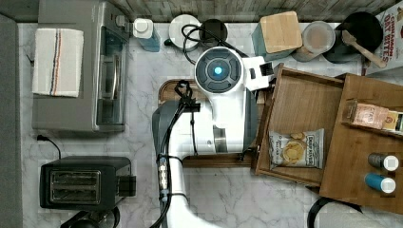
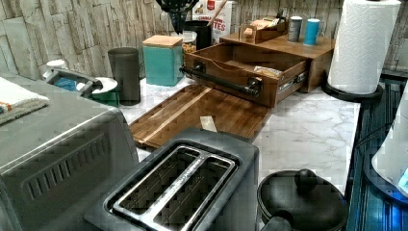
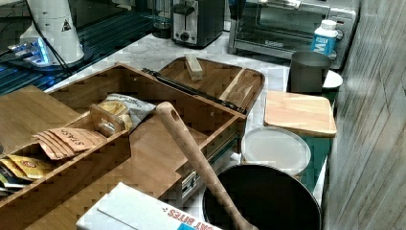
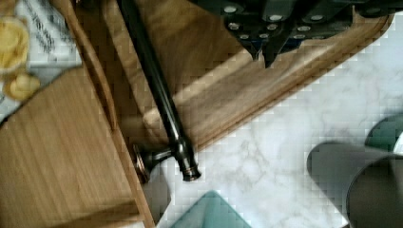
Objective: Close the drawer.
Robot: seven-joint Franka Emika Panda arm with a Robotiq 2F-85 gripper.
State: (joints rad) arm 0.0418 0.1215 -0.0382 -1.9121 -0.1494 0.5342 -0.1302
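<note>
Dark handle bar (image 4: 159, 95) fronts the open drawer (image 1: 304, 102) beside the tray (image 3: 220, 79) mid-tabletop; push there, you will find it stiff. Pincer (image 4: 265, 56) looks nearly closed, holding nothing.

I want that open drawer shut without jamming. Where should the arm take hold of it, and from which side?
Take the dark handle bar near its middle, coming from the tray side. The bar stands off the drawer front on posts, leaving room behind, and a centred push slides it straight.
</note>
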